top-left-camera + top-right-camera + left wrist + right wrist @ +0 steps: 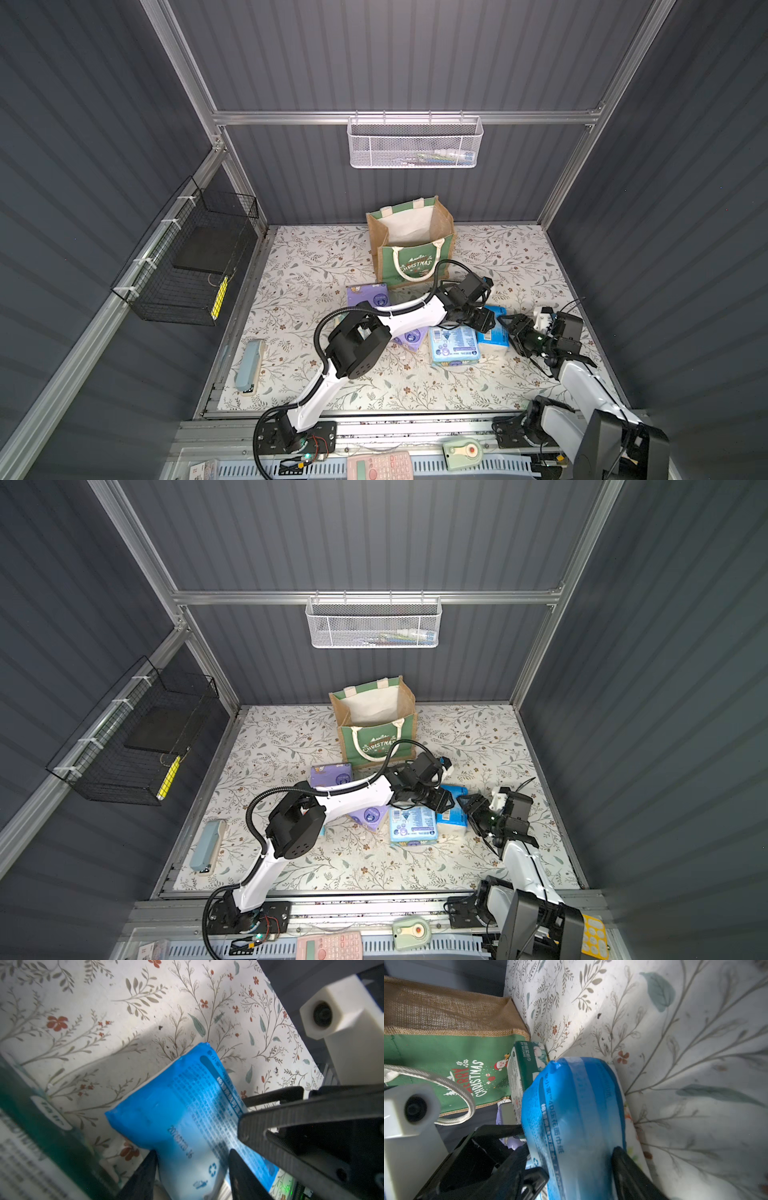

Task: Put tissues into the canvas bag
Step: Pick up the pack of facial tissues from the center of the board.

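Observation:
A bright blue tissue pack (494, 338) (176, 1105) (577, 1095) lies right of centre on the floral mat. My left gripper (484, 322) (192, 1153) is shut on one end of it, pinching it between both fingers. My right gripper (509, 328) (571, 1151) is shut on the same pack from the other side. A light blue cartoon pack (453, 347) lies beside it. Two purple packs (368, 295) (411, 338) lie further left, one partly under my left arm. A green-and-white pack (525, 1059) stands by the canvas bag (399, 266) (436, 1053), which stands open at the back.
A white mesh basket (413, 143) hangs on the back wall and a black wire basket (187, 266) on the left wall. A grey-blue object (249, 365) lies at the mat's left edge. A pink calculator (380, 467) and a green device (463, 453) sit on the front rail.

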`<state>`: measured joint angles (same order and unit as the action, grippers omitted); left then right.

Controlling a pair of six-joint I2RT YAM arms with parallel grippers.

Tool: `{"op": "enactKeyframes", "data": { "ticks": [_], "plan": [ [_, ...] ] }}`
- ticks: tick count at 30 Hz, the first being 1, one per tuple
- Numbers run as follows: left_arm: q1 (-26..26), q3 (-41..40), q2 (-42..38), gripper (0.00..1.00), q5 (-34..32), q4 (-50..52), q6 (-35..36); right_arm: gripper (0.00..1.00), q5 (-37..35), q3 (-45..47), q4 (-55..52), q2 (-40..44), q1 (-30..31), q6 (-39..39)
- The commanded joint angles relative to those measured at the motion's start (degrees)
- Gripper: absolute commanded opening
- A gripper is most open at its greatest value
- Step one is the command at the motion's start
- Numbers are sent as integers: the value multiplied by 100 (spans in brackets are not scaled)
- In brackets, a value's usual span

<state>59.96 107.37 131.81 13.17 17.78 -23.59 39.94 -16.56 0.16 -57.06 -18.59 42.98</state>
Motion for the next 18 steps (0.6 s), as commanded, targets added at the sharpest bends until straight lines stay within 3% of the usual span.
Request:
{"op": "enactKeyframes", "data": {
  "ticks": [1, 11, 18],
  "plan": [
    [-94, 380, 210, 55, 73, -50, 117, 68, 181, -261, 322, -91, -30, 105],
    [-207, -119, -257, 55, -145, 22, 191, 79, -30, -353, -242, -112, -373, -539],
    [-187, -287, -324, 57, 67, 18, 59, 87, 305, -292, -97, -333, -559, -708]
  ]
}}
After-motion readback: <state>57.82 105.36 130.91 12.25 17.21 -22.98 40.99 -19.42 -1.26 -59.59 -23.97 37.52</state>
